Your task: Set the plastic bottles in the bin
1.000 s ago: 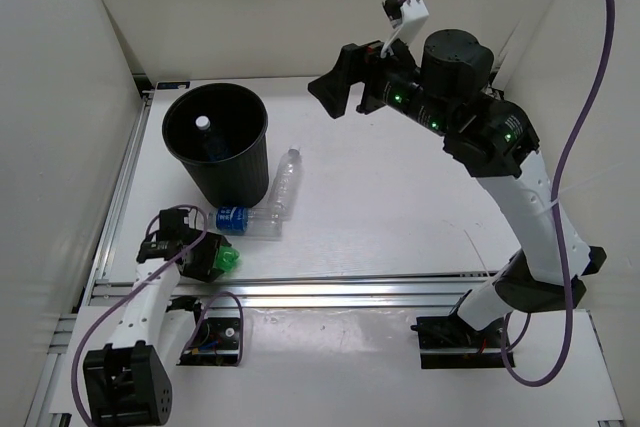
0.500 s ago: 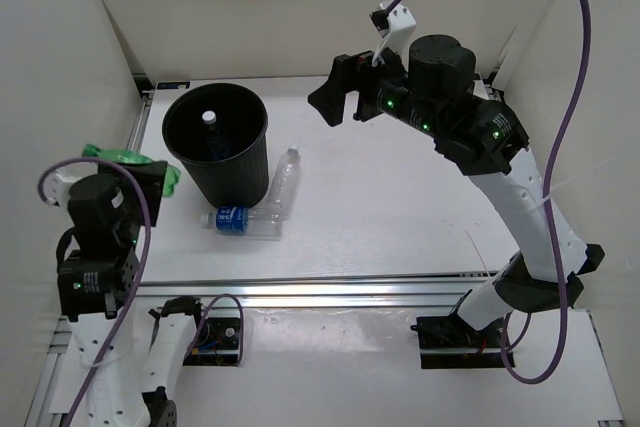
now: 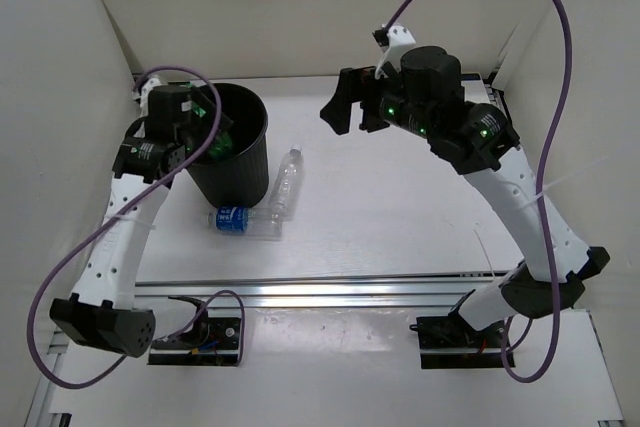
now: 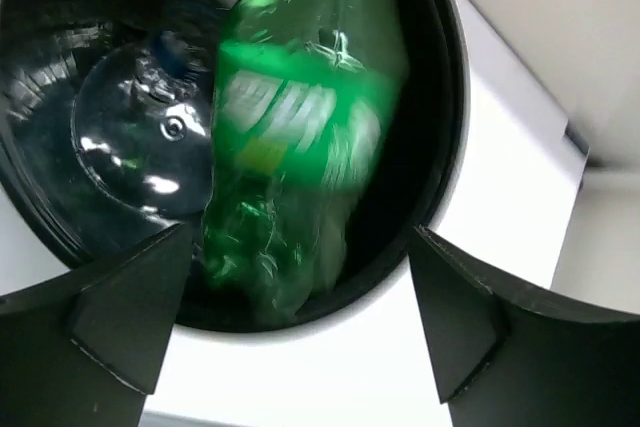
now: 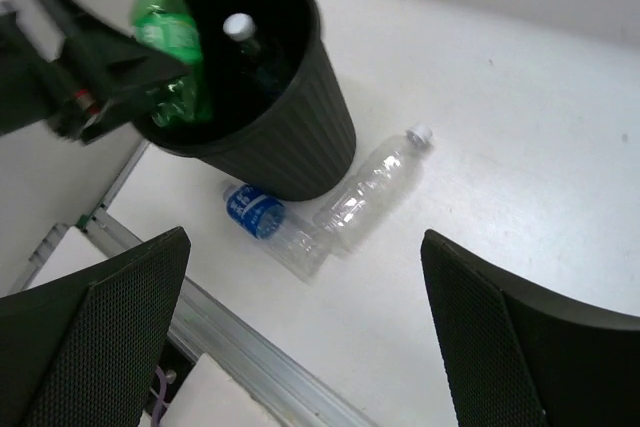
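green plastic bottle (image 4: 300, 147) over round black ribbed bin (image 3: 255, 162)
my left tool (image 4: 298, 247) spread wide off it, right tool (image 5: 305, 247) wide, empty. white-capped bottle (image 5: 238, 27) inside; blue-labelled clear bottle (image 3: 235, 218), plain clear bottle (image 3: 285, 179) left.

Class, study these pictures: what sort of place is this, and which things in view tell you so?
Probably a robotics lab test cell. Plain white walls box in the table, the left arm and right arm are mounted by an aluminium rail, and the bin looks like a prop.
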Action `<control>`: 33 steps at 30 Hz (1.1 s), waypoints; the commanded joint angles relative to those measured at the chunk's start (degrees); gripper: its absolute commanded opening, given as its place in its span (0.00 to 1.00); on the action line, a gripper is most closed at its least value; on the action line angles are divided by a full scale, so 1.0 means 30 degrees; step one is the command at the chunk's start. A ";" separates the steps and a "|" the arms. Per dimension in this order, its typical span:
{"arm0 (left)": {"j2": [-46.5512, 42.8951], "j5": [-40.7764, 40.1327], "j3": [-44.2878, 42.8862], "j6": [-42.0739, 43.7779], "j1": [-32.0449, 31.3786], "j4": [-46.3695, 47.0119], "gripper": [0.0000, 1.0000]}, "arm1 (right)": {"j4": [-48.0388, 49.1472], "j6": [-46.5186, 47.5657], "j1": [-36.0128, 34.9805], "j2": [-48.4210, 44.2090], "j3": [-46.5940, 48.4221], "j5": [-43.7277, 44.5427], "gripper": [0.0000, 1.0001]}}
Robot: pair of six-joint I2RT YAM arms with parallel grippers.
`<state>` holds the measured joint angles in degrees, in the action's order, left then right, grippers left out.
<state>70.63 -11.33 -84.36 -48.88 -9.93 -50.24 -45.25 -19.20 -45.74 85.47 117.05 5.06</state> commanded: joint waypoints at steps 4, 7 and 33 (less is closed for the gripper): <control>-0.2915 -0.4449 -0.3225 0.1908 -0.3017 -0.1123 1.00 | 0.0606 -0.4228 0.4193 -0.1039 -0.5346 -0.2936 1.00; -0.4671 -0.6762 -0.3610 0.1239 -0.3222 -0.2757 1.00 | 0.2739 -0.6485 0.7704 -0.0281 -0.8681 -0.8645 1.00; -1.7303 -0.4806 0.9133 -1.3147 -0.3222 -1.0354 1.00 | 0.6091 -0.8743 0.4876 2.0315 0.1675 -1.7390 1.00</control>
<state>18.26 -25.54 -57.58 -82.94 -19.49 -76.47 -27.83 -42.92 -30.72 143.90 119.61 -44.58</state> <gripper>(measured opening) 0.999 0.998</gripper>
